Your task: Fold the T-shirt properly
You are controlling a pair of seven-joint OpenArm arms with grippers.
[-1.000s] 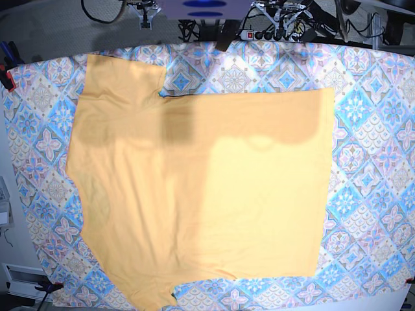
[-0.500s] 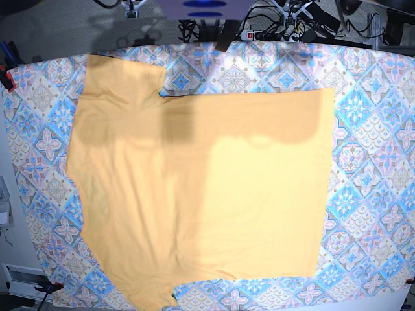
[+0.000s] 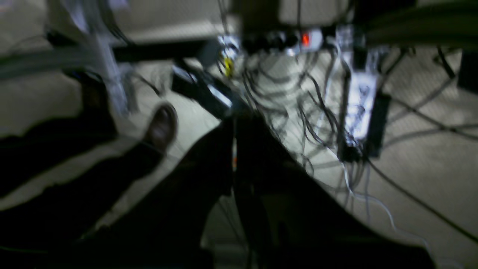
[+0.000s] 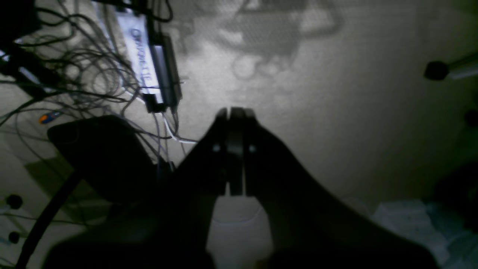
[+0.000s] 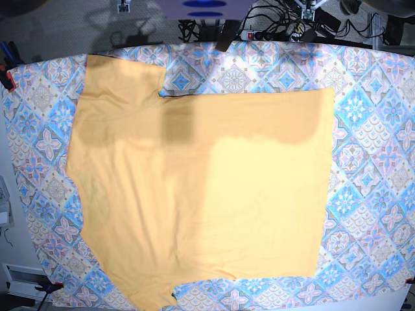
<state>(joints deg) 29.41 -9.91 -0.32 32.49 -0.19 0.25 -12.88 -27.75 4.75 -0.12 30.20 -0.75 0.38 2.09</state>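
The yellow-orange T-shirt (image 5: 207, 194) lies spread flat on the patterned tablecloth (image 5: 369, 129). One sleeve (image 5: 123, 78) points to the far left and a flap (image 5: 149, 291) reaches the near edge. Both grippers are away from it, beyond the table's far edge. My left gripper (image 3: 234, 125) is blurred, its dark fingers pressed together with nothing between them, above a floor full of cables. My right gripper (image 4: 236, 112) is shut and empty over bare floor. In the base view only scraps of the arms show at the top edge.
A power strip (image 5: 249, 34) and tangled cables (image 3: 291, 93) lie on the floor behind the table. A white power strip (image 4: 140, 67) lies left of my right gripper. A corner of the tablecloth (image 4: 410, 220) shows at the lower right. Red clamps (image 5: 8, 79) hold the cloth's edges.
Both arms have drawn back further past the table's far edge and almost left the base view. The shadow on the shirt has not shifted. The shirt has not moved.
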